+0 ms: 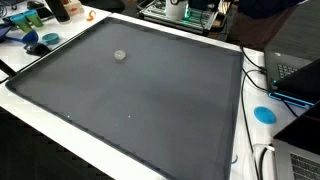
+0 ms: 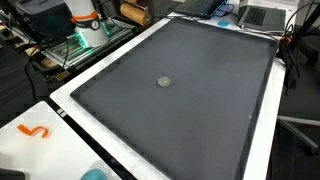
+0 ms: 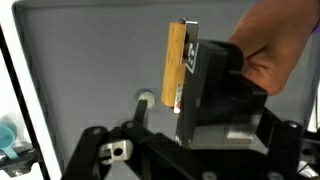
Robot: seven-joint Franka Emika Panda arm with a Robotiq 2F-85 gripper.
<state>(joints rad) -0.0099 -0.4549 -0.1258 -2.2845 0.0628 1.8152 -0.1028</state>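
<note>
Gripper: the gripper [image 3: 190, 150] shows only in the wrist view, where its black links fill the low edge to either side. The jaws stand wide open and do not press on the block.
Block: a black block [image 3: 222, 100] stands upright between the links, with a wooden strip [image 3: 176, 65] on its left face.
Hand: a person's hand [image 3: 275, 45] comes in from the upper right corner, and its fingers close on the top right of the block.
Disc: a small round gray disc [image 3: 147, 99] lies flat on the mat just left of the block. In both exterior views [image 1: 120, 56] [image 2: 164, 82] it lies alone, well apart from every edge.
Mat: a large dark gray mat [image 1: 160, 110] covers nearly the whole tabletop, with nothing but the disc on it in both exterior views.
Edges: a thin dark border runs round the mat, and a narrow white margin of the table [image 2: 70, 150] shows outside it.
Margin: an orange curl [image 2: 35, 132] lies on one white corner. A blue round lid [image 1: 264, 114] and loose cables [image 1: 255, 80] lie along another side.
Beyond: a laptop [image 2: 262, 15] sits past the far end, and a cart with a green light [image 2: 85, 28] stands off the table's side.
</note>
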